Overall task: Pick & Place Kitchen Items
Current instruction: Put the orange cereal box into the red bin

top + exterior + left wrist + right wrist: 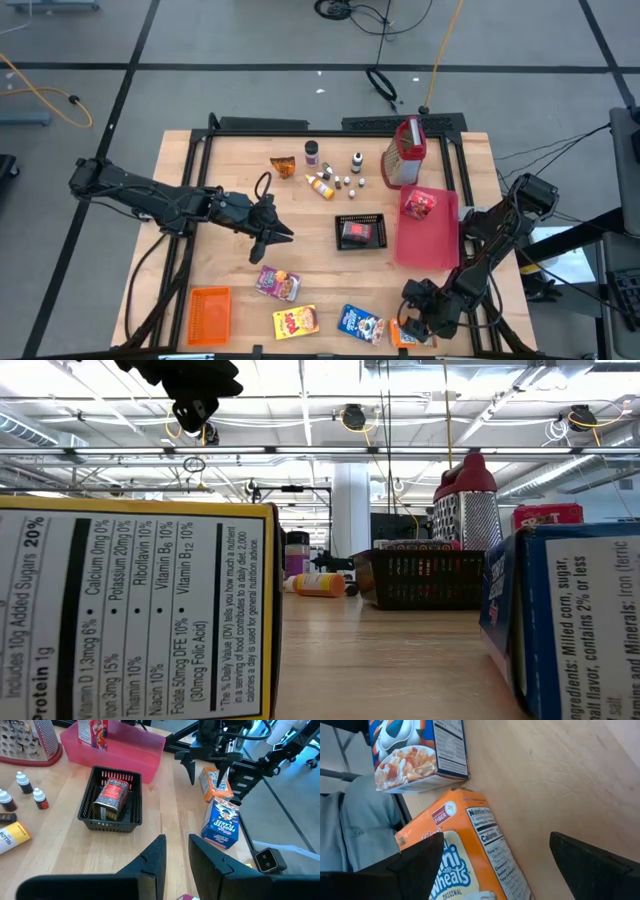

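1. My right gripper (415, 322) hangs low at the near edge of the tabletop (240, 175), fingers spread wide and holding nothing, straddling the orange cereal box (470, 855). In the right wrist view one finger shows on each side of that box, neither touching it as far as I can tell.

2. I judge the step in hand to be the approach to a pick: the gripper is lined up over the orange cereal box, but not yet closed.

3. The next move, as I read it, calls for a short descent and a squeeze across the box's narrow sides. The blue cereal box (361, 324) sits just beside it, so I need to keep the finger on that side from nudging it.

4. The orange cereal box lies flat, its wheat-cereal front and nutrition panel both showing. It looks like light, stiff cardboard; I expect it to hold well if gripped squarely and to skid if caught by a corner.

5. Relative to the black mesh basket (360, 231), which already holds a red packet (111, 796): the orange and blue boxes lie nearer the front edge, toward the right arm's side; the red tray (430, 240) sits just beside the basket with a red box (419, 205) on it.

6. My left gripper (272, 236) waits above the tabletop on the basket's other side, fingers nearly together around nothing, a purple box (277, 283) and a yellow box (295, 321) nearer the front edge.
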Action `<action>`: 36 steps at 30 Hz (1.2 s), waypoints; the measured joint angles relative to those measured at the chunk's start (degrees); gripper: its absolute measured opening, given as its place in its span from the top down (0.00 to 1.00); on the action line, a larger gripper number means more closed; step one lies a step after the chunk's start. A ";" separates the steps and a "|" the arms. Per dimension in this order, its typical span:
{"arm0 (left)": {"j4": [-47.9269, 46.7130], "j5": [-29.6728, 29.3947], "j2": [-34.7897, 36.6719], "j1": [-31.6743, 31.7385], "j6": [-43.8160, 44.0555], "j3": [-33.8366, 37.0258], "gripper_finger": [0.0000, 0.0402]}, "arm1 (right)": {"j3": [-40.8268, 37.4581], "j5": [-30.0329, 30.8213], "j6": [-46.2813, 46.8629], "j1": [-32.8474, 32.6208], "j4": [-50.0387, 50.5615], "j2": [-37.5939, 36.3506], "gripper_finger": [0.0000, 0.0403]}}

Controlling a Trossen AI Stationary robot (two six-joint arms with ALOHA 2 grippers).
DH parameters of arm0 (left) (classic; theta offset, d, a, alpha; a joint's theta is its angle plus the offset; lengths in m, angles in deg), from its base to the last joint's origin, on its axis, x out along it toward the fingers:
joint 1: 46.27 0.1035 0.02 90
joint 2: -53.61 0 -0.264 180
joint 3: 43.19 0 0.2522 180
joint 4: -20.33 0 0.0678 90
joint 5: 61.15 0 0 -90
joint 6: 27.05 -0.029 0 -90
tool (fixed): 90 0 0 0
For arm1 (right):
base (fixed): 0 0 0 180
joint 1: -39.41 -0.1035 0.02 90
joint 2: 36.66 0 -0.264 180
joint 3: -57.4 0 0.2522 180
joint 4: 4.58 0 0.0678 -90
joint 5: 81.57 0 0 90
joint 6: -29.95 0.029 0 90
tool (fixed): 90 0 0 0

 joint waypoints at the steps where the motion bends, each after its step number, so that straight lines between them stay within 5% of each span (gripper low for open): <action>1: -0.03 0.00 0.00 0.00 -0.02 0.00 0.80 | 0.00 -0.03 0.00 0.00 0.05 0.00 0.13; 13: -0.04 -0.02 0.00 0.02 0.00 0.00 0.80 | 0.26 -4.33 -1.59 0.13 -3.95 4.65 0.51; 22: -0.03 -0.59 0.00 0.04 0.01 0.00 0.80 | 0.04 -6.29 -6.25 0.74 -4.49 2.01 0.96; 36: -0.02 -0.57 -0.02 0.04 0.00 0.00 0.80 | -0.07 4.80 -19.64 4.46 -2.34 -5.52 0.99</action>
